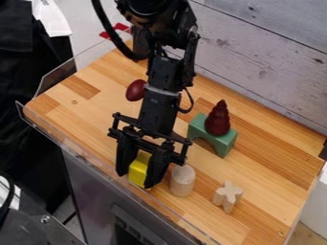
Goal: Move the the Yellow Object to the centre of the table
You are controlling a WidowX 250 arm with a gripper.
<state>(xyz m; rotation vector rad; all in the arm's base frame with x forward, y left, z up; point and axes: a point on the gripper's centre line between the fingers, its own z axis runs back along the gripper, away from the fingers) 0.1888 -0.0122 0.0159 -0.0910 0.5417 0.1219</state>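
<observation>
Yellow block [138, 171] sits pinched between the black fingers [157, 170]; just beside them on the desk [262, 162] stands a wooden cylinder [182, 181], with a green arch [223, 142] farther back.

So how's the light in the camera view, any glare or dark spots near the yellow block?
Camera view: wooden table brightly lit, no harsh glare on it; yellow block bright, partly hidden by the dark gripper; black cloth at left very dark, little detail.

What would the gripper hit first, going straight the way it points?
Probably the wooden tabletop beneath the gripper, which has the yellow block between its sides; its exact height is unclear.
</observation>
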